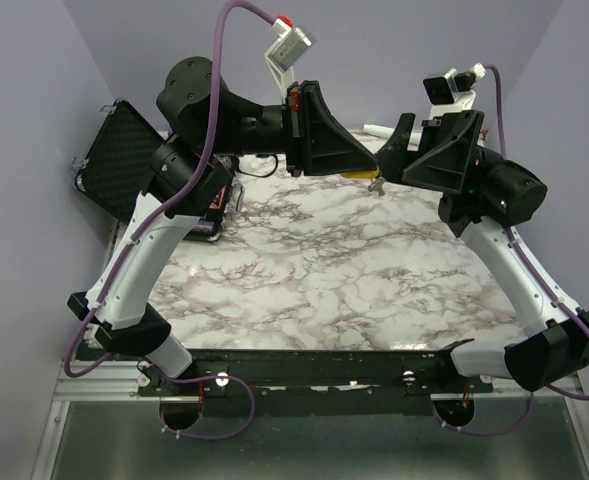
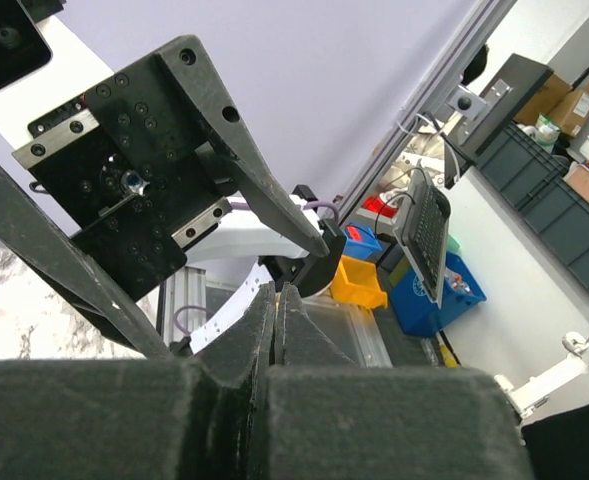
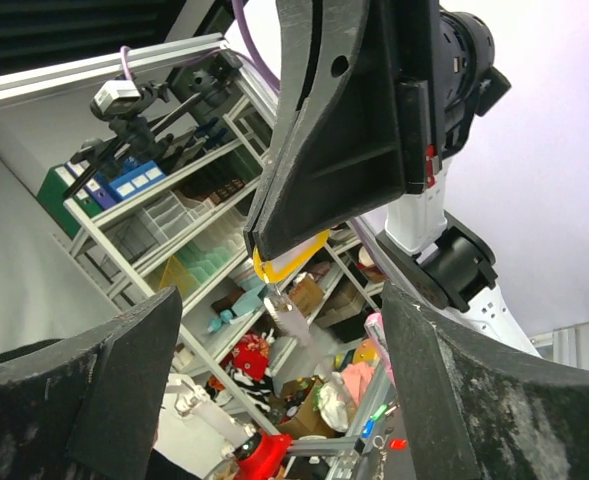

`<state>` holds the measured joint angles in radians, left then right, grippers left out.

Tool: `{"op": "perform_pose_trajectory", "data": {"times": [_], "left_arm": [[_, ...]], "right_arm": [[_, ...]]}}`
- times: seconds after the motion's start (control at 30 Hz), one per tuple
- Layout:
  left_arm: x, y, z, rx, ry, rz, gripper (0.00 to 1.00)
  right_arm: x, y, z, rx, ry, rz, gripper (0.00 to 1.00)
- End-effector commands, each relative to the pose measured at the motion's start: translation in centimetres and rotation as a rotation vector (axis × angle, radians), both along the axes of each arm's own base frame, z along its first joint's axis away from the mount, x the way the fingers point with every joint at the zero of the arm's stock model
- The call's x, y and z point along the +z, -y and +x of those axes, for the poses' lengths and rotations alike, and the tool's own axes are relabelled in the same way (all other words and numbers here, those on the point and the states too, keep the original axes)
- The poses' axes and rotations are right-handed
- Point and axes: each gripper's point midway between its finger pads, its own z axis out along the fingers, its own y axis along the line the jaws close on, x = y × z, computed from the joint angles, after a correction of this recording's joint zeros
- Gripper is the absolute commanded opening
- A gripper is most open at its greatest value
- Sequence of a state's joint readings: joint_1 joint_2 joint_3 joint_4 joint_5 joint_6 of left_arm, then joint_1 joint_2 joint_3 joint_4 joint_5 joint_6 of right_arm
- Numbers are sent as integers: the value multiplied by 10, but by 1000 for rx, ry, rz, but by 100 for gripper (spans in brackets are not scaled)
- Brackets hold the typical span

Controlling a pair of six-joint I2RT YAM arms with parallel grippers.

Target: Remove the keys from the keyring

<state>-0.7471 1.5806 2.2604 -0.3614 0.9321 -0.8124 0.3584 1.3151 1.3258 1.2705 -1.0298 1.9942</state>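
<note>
My left gripper (image 1: 367,166) is raised above the far middle of the marble table (image 1: 314,280) and is shut on the keys (image 1: 358,172), a small yellow-orange bunch. In the right wrist view the yellow piece (image 3: 290,262) sticks out below the left fingertips, and a small silver key (image 3: 292,318) dangles from it. In the left wrist view the left gripper (image 2: 276,298) has its pads pressed together and the bunch is almost wholly hidden. My right gripper (image 1: 395,148) is open and empty, facing the bunch from the right, a short gap away; its fingers (image 3: 124,390) frame the bunch.
An open black case (image 1: 114,160) stands at the far left edge. A dark object with red parts (image 1: 219,205) lies beside it on the table. A white cylinder (image 1: 379,130) lies at the back behind the grippers.
</note>
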Motion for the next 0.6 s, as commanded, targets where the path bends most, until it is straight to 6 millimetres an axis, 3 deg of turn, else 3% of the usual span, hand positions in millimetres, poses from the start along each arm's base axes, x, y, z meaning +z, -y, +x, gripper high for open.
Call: {"op": "perform_pose_trajectory", "data": {"times": [0.0,0.57], "left_arm": [[20,0,-2,-3,23,-77,0],[32,5,12,59,21,-139,0]], "right_arm": [[19,3,-11,31,14,48,86],[37,4,-18,73,19,81,66]]}}
